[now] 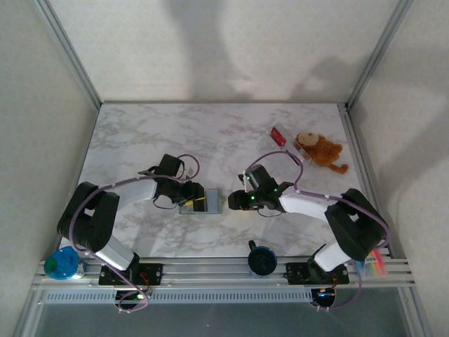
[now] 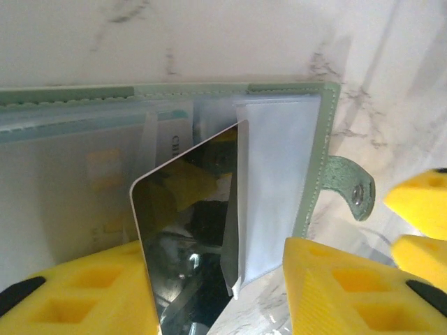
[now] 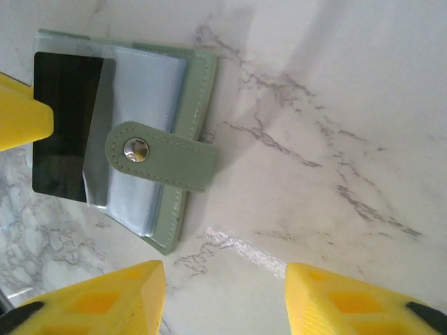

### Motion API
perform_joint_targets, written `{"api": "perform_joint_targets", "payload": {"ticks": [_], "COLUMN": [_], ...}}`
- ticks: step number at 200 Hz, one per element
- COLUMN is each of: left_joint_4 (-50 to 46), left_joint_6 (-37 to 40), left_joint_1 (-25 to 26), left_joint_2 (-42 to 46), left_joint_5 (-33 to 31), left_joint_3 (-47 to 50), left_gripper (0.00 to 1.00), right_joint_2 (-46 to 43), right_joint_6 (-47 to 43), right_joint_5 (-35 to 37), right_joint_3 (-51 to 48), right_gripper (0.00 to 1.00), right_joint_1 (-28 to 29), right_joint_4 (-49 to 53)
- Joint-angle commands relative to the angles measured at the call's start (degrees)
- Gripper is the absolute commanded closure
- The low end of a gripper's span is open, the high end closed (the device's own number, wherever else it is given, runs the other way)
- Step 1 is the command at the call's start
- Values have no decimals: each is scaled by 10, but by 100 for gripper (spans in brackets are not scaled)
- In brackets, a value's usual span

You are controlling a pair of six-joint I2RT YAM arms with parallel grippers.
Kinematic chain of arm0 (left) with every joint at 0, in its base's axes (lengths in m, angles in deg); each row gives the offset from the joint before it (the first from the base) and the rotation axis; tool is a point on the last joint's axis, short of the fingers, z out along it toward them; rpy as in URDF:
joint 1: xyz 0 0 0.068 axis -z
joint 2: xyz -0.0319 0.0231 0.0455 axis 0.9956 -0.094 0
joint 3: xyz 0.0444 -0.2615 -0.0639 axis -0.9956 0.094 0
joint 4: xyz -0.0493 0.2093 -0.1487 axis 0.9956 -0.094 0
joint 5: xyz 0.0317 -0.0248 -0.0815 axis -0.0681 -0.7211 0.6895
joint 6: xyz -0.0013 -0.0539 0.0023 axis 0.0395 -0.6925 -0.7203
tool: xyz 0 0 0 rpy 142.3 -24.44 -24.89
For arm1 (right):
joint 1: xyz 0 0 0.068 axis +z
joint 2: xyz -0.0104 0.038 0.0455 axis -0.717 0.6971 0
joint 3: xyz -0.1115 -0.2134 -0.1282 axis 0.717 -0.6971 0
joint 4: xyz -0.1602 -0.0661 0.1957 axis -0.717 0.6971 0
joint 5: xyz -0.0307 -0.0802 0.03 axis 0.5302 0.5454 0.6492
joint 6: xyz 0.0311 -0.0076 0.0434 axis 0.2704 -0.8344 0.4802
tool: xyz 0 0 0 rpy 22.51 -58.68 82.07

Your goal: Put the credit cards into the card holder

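Note:
The grey-green card holder [image 1: 210, 203] lies open mid-table between both grippers, its clear sleeves [image 2: 279, 174] up and its snap strap [image 3: 160, 160] folded over. A credit card [image 2: 188, 230] with a glossy dark face and a white edge sticks partway out of a sleeve, leaning against one finger [image 2: 77, 293] of my left gripper [image 2: 216, 293]; the jaws stand well apart round it. My right gripper [image 3: 223, 293] is open over bare marble just right of the holder, with nothing between its fingers. A clear plastic box with a red label lies at the back right.
A brown plush toy [image 1: 321, 151] lies beside the clear plastic box near the right wall. On the front rail are a blue round object [image 1: 62, 263], a dark mug and coloured markers [image 1: 375, 265]. Enclosure walls stand on three sides.

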Motion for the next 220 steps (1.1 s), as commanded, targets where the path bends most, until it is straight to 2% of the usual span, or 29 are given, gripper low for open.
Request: {"api": "perform_joint_targets", "payload": {"ticks": [1, 18, 24, 32, 44, 68, 80, 90, 105, 113, 121, 134, 172, 220], "left_joint_4": [-66, -77, -81, -90, -101, -89, -70, -54, -24, -10, 0, 18, 68, 55], "left_joint_6": [-5, -15, -21, -31, -45, -59, -67, -73, -78, -76, -71, -62, -48, -41], "left_joint_1": [-2, -4, -4, -7, -15, -49, -68, -82, -100, -108, -114, -122, -125, -128], "left_joint_2": [19, 29, 33, 36, 39, 53, 71, 85, 102, 105, 103, 94, 62, 67], "left_joint_5": [-72, -96, -108, -125, -146, -153, -157, -159, -148, -139, -131, -117, -65, -68], "left_joint_3": [-21, -30, -33, -37, -40, -27, -11, 5, 33, 47, 59, 78, 110, 105], "left_gripper": [52, 49, 48, 47, 44, 44, 50, 61, 85, 93, 97, 99, 100, 100], "right_joint_2": [-24, -25, -23, -19, -13, 14, 36, 59, 96, 118, 142, 182, 277, 340], "right_joint_6": [-7, -7, -6, -4, 1, 2, -1, -5, -11, -14, -18, -21, -19, -11], "right_joint_5": [75, 105, 112, 121, 140, 196, 228, 250, 279, 291, 300, 314, 353, 380], "right_joint_3": [7, 19, 25, 32, 44, 88, 117, 143, 180, 204, 228, 272, 373, 428], "right_gripper": [49, 43, 37, 22, 15, 13, 13, 12, 11, 10, 7, 3, 2, 4], "right_joint_1": [21, 34, 40, 49, 62, 91, 112, 128, 153, 166, 177, 191, 208, 211], "right_joint_4": [34, 47, 51, 55, 59, 83, 95, 101, 107, 110, 114, 126, 162, 198]}}
